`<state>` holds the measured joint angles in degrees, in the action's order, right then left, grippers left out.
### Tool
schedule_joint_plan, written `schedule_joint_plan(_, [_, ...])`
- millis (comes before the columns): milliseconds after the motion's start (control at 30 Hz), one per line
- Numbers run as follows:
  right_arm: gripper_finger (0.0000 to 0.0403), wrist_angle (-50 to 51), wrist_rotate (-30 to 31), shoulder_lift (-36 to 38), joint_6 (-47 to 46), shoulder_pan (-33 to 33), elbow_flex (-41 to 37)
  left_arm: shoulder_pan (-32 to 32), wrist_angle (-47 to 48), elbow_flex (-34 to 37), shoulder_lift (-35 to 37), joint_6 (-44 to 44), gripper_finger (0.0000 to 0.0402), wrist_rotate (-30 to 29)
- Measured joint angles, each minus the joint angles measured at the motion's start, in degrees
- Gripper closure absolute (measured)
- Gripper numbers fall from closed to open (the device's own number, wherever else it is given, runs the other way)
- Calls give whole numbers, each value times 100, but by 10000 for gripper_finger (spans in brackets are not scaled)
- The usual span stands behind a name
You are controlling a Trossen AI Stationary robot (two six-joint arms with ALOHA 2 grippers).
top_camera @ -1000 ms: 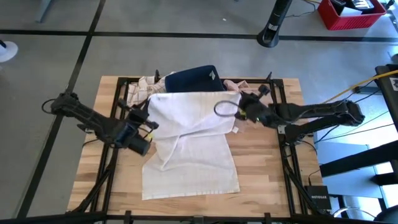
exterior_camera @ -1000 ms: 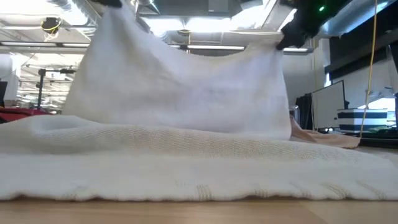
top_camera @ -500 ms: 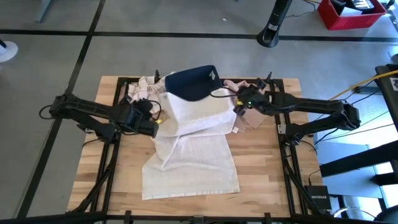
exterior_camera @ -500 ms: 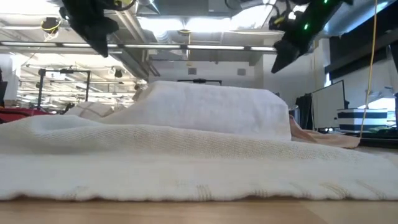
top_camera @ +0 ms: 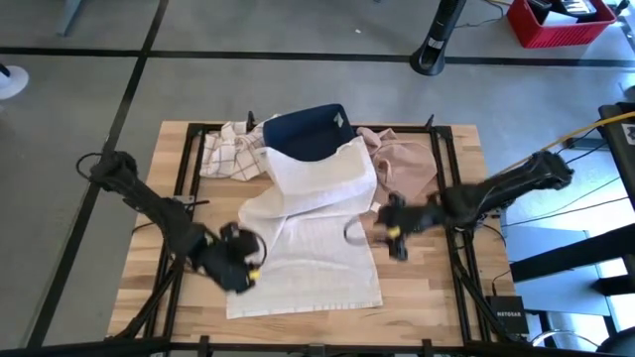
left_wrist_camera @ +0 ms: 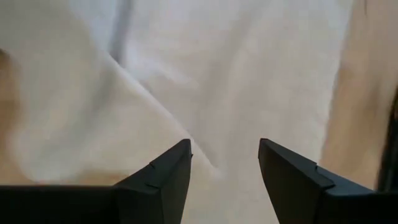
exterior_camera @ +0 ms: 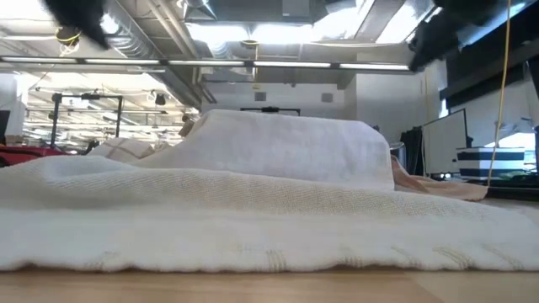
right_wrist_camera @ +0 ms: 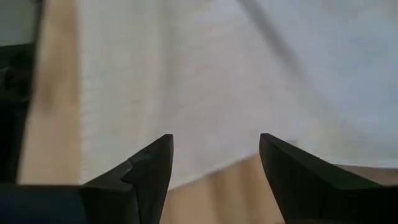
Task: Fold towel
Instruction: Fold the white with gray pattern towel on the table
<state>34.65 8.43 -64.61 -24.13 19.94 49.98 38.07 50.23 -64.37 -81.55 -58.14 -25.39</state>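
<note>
The white towel [top_camera: 317, 248] lies spread on the wooden table [top_camera: 422, 288]. Its near edge lies flat, and its far part [top_camera: 322, 174] is humped over a pile of other things. My left gripper [top_camera: 243, 276] hovers open over the towel's near left part, with towel [left_wrist_camera: 249, 74] showing past its fingers. My right gripper [top_camera: 385, 236] hovers open at the towel's right edge, where the right wrist view shows the towel [right_wrist_camera: 186, 81] and bare wood. Neither gripper has anything between its fingers.
At the far side of the table lie a dark blue bin [top_camera: 308, 131], a checked cloth [top_camera: 230, 154] and a pink cloth [top_camera: 407, 167]. Black frame rails [top_camera: 189, 169] run along both table sides. Bare wood shows at the near right.
Both grippers held the towel's far edge up in the air, then opened and let go. The raised part fell into a hump on the far pile, while the near part stayed flat. Both grippers then moved toward the table's near edge and tipped downward.
</note>
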Motion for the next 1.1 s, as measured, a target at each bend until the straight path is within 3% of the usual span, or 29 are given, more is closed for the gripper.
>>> schedule_joint_plan(167, [166,-1973,130,-634,-427,990,-1080,432,-25,55,-938,-847,221,425])
schedule_joint_plan(300, [166,-2892,322,-1460,-587,1449,-1333,493,-303,58,-1595,-1043,221,1143])
schedule_joint_plan(567, [166,-2830,340,-3042,-871,1711,-833,593,-779,58,-2274,-1120,221,1659])
schedule_joint_plan(800, [166,-2217,-294,-3296,-2106,2240,-236,822,-2039,55,-2419,-1191,221,2165])
schedule_joint_plan(900, [166,-2048,-304,-3317,-2707,2632,-70,952,-2502,58,-2427,-1083,221,2184])
schedule_joint_plan(1100, [166,-2086,-94,-3316,-3699,3181,-55,1033,-2574,60,-2429,-1017,221,2211])
